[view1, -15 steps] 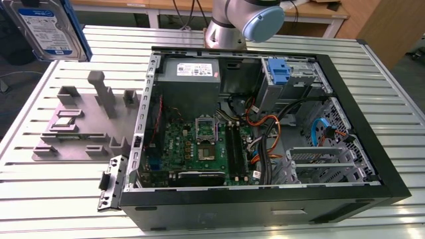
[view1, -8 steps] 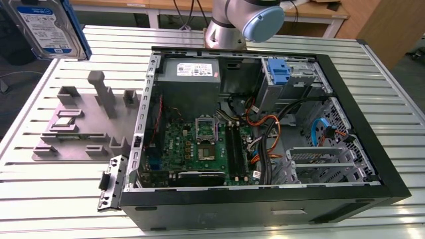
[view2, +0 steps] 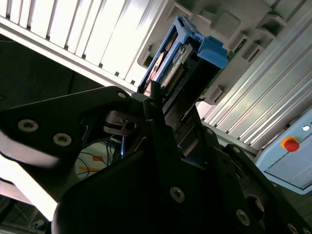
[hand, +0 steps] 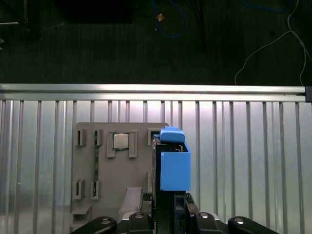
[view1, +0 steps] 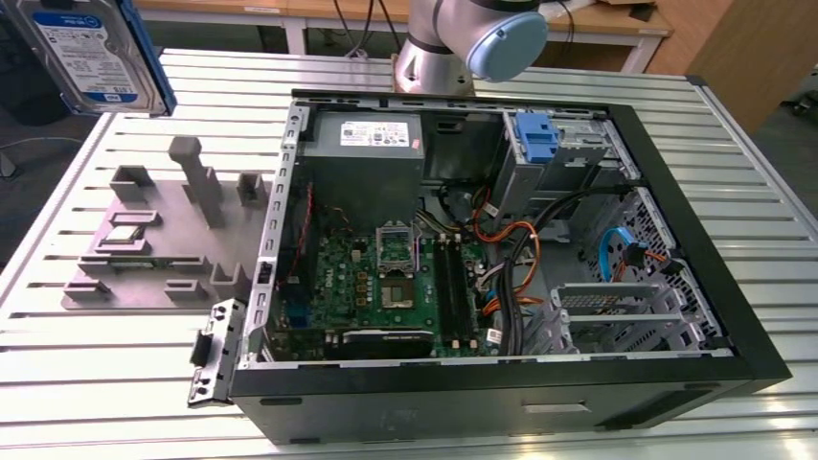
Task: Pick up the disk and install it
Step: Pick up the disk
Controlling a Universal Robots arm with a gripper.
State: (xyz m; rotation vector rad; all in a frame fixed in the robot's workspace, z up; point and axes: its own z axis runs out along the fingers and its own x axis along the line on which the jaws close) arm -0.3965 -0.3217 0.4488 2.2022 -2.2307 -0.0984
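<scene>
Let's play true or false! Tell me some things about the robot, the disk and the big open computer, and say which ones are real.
1. The gripper is clamped on the disk. True.
2. The disk sits inside the computer case. False: it hangs in the air outside the case, toward the exterior view's left.
3. The case lies open, its inside showing. True.
4. The grey tray lies inside the case. False: it lies on the slatted table beside the case.

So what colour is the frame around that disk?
Bright blue; on the disk it shows best in the first wrist view.
</scene>
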